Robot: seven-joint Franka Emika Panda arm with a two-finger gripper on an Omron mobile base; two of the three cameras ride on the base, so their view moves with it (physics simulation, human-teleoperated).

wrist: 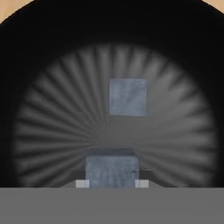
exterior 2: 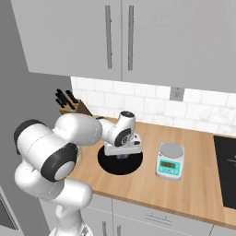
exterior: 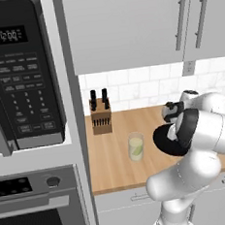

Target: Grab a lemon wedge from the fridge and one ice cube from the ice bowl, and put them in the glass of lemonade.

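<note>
The tool point(wrist: 112, 183) is lowered into the ice bowl point(wrist: 26, 78) and clamped on one ice cube point(wrist: 112, 168), a second cube point(wrist: 127, 97) lying at twelve o'clock, so it can be carried to the glass of lemonade point(exterior: 136, 147).

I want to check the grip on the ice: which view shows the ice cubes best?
The hand view: two ice cubes lie in the ice bowl, the nearer between the end effector tips. In both base views the arm covers them.

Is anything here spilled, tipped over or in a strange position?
Nothing stands out. The glass of lemonade stands upright on the counter, with no spill. The gripper is down in the ice bowl, shut on an ice cube.
</note>
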